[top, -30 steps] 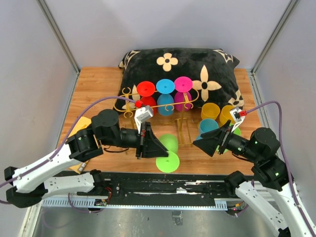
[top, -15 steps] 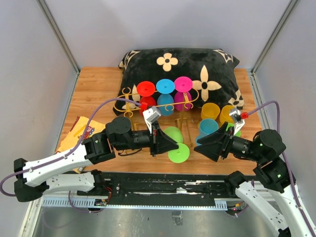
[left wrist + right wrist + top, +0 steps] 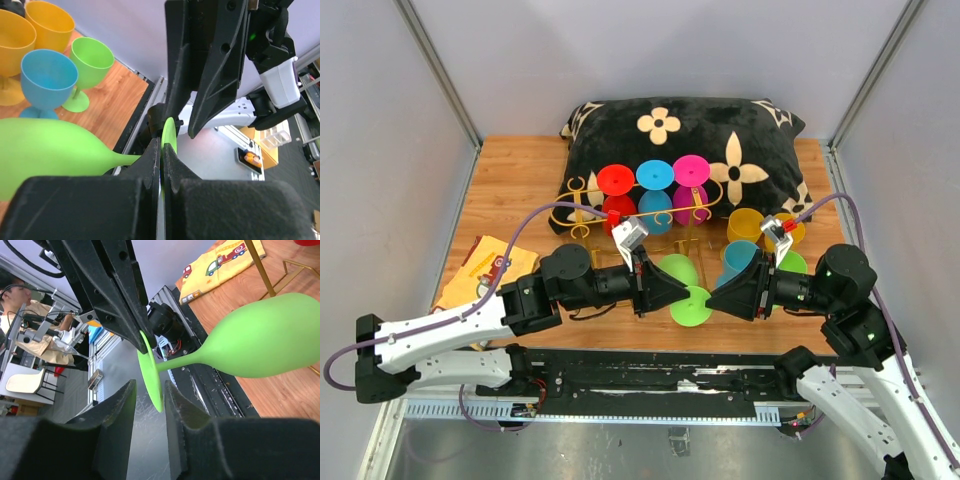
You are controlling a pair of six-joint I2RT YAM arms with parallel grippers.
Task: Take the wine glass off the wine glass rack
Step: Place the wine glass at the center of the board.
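A green wine glass [image 3: 672, 270] lies on its side in the air above the table's front edge, clear of the gold wine glass rack [image 3: 670, 212]. My left gripper [image 3: 682, 297] is shut on the rim of its round foot [image 3: 168, 134], and its bowl [image 3: 45, 150] points left in the left wrist view. My right gripper [image 3: 150, 387] faces it from the right. Its jaws stand either side of the foot's lower edge [image 3: 152, 385], with a gap showing on the left side. Red [image 3: 616, 182], blue [image 3: 654, 177] and magenta [image 3: 691, 171] glasses hang on the rack.
A black flowered pillow [image 3: 680, 130] lies behind the rack. Two yellow glasses [image 3: 745, 225], a blue one [image 3: 740, 255] and a green one [image 3: 792, 262] stand upright at the right. A yellow printed cloth [image 3: 480, 262] lies at the left.
My left arm carried the green glass rightwards, from the front middle towards the right gripper. The right gripper came left to meet it and its jaws narrowed around the foot.
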